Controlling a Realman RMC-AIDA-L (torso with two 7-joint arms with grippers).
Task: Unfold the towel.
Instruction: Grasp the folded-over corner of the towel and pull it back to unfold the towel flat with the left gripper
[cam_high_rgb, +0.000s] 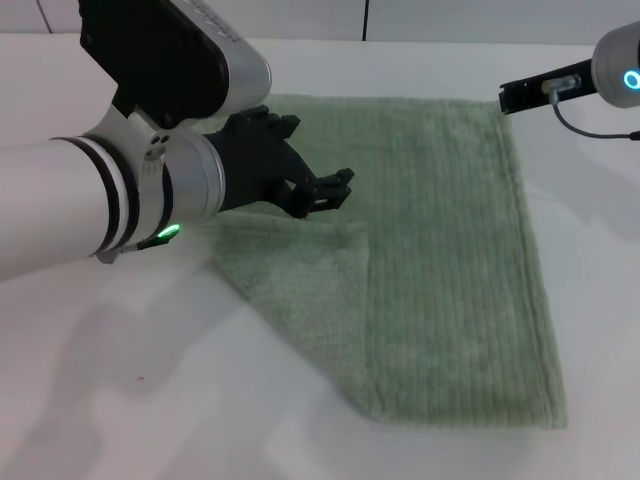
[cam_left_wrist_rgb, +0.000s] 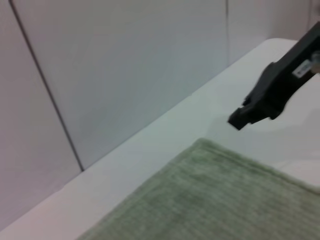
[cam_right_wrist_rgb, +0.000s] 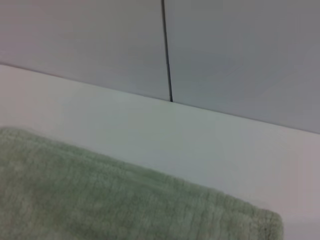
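Observation:
The pale green towel (cam_high_rgb: 440, 260) lies flat on the white table, its near-left corner folded over as a triangular flap (cam_high_rgb: 310, 290). My left gripper (cam_high_rgb: 330, 192) hovers well above the flap's upper edge, fingers wide apart and holding nothing. My right gripper (cam_high_rgb: 512, 97) is shut and empty, just off the towel's far-right corner. The left wrist view shows that corner (cam_left_wrist_rgb: 202, 146) with the right gripper (cam_left_wrist_rgb: 239, 120) beyond it. The right wrist view shows the towel's far edge (cam_right_wrist_rgb: 100, 195).
The white table (cam_high_rgb: 130, 380) extends around the towel on all sides. A grey panelled wall (cam_right_wrist_rgb: 225, 55) stands behind the table's far edge. My left arm (cam_high_rgb: 80, 210) reaches in over the table's left part.

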